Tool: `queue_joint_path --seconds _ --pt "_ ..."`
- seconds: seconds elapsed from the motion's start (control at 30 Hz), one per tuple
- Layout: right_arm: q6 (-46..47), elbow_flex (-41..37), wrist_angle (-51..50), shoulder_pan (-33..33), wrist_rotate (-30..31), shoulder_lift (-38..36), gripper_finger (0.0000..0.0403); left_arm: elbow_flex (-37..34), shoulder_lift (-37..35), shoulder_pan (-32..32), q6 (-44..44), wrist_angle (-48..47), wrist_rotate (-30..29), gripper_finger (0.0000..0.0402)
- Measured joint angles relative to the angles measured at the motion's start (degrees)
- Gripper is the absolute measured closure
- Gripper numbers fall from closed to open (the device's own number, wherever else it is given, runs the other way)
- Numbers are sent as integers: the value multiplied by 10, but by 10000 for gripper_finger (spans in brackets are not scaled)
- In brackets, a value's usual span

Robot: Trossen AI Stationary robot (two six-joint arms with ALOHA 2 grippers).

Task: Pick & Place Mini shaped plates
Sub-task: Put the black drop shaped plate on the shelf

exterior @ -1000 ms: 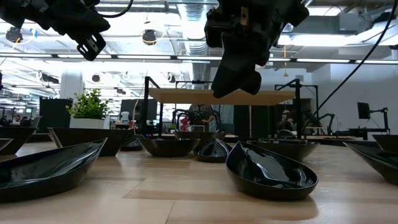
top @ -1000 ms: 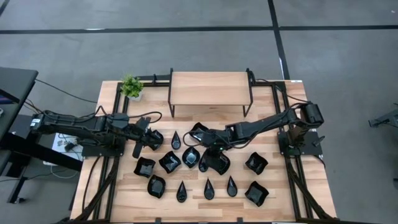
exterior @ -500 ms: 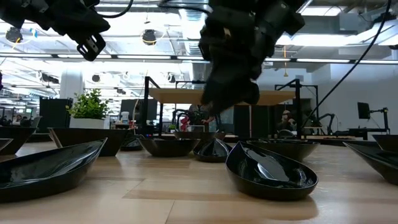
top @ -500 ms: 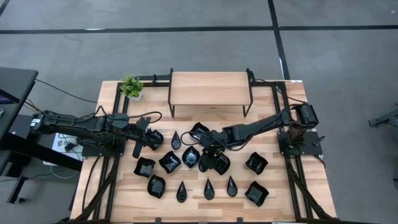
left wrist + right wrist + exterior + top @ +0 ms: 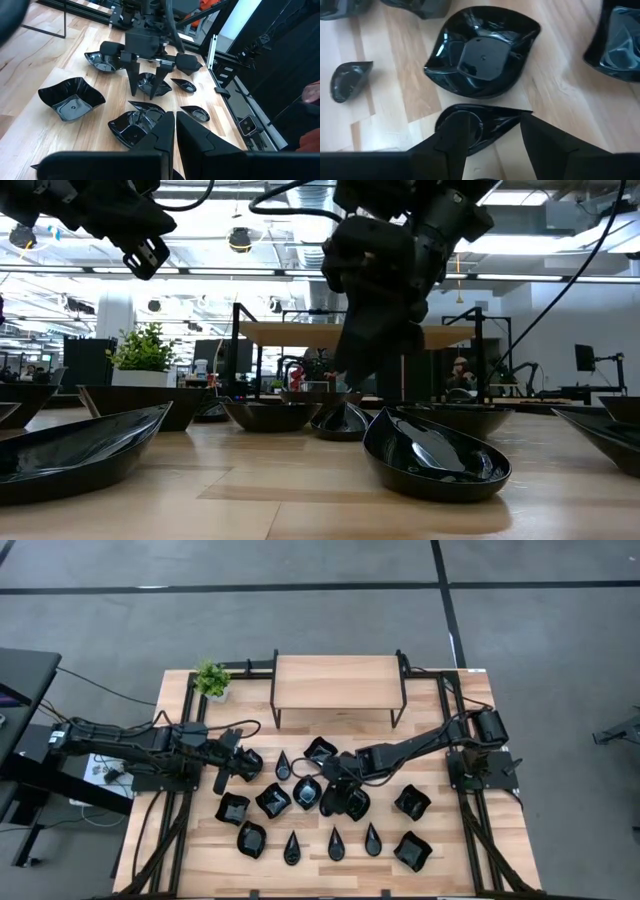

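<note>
1. High view: the mini shaped plates (image 5: 272, 800) lie scattered across the table (image 5: 470, 840); the right gripper (image 5: 328, 783) reaches among the middle ones, and the left gripper (image 5: 243, 762) waits near the left side.
2. Right wrist view: the right gripper (image 5: 492, 131) stands spread, empty, over a teardrop plate (image 5: 485, 125).
3. Left wrist view: the left gripper (image 5: 175, 131) is clenched, empty.
</note>
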Motion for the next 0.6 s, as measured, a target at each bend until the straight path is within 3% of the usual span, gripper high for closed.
queue_joint_path --seconds 0.6 --pt "11 0 -17 2 20 9 226 0 0 0 0 0 -3 382"
